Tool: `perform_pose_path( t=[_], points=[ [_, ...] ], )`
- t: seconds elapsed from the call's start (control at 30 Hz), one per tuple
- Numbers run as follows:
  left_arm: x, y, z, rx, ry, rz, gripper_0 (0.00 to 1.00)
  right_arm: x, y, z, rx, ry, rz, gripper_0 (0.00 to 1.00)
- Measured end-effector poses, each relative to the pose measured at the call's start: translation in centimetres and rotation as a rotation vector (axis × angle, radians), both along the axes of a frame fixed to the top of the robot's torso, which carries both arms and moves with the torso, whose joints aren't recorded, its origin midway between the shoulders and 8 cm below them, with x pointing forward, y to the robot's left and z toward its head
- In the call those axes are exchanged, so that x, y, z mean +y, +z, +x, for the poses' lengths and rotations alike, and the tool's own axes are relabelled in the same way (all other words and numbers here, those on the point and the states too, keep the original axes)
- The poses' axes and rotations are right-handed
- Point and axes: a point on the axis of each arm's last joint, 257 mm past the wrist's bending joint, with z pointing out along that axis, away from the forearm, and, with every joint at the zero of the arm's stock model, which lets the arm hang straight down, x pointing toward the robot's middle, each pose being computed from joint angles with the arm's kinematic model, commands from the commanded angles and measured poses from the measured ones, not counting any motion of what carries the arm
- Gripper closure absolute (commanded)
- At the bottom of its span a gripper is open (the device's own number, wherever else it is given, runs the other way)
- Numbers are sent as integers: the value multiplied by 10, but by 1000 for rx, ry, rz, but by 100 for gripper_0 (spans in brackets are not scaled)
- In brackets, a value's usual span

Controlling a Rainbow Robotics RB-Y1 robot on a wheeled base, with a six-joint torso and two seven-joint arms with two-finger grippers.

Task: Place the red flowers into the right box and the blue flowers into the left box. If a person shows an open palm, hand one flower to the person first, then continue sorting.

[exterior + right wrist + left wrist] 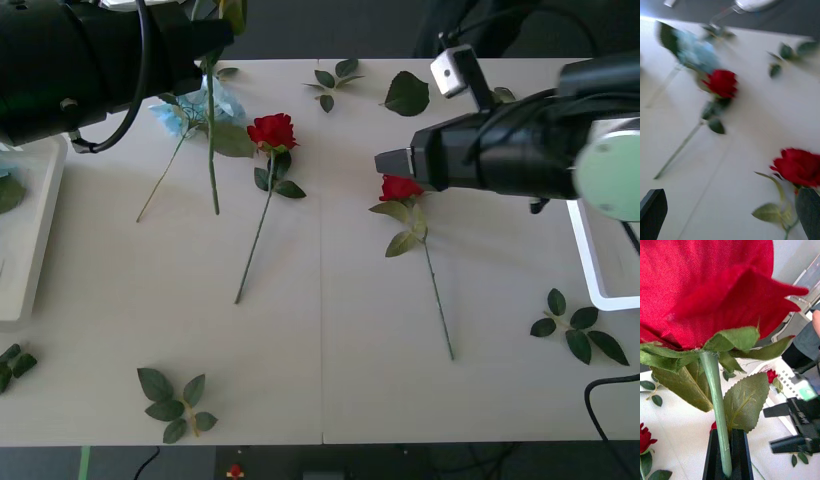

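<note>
The left pincer (pixel 729 450) is clamped on the green stem of a red rose (pixel 707 288), held up high. The right pincer (pixel 730 215), fingers wide apart, hangs by another red rose (pixel 400 187) lying on the worktop (pixel 320 340) (no writing can be read).

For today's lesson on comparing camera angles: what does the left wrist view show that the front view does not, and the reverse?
Left wrist view alone: the left gripper shut on the green stem of a red rose, its bloom and leaves seen close up.

Front view alone: the blue flowers and the left box.

Both: the open right gripper hovering at another red rose.
</note>
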Motion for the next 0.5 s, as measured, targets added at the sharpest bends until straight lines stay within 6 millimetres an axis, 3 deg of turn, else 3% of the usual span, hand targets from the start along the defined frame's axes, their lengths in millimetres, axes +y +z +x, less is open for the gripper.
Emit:
perform_pose_path(
  t=[0.2, 0.33, 0.5],
  points=[
    [-7, 10, -4, -14, -20, -50, 100, 37, 36, -43, -124, 234, 40, 0],
    [-26, 20, -10, -43, -54, -152, 100, 70, 60, -83, -112, 391, 206, 0],
    [-54, 4, -21, 0, -111, -209, 100, 83, 70, -103, -168, 500, 241, 0]
  ],
)
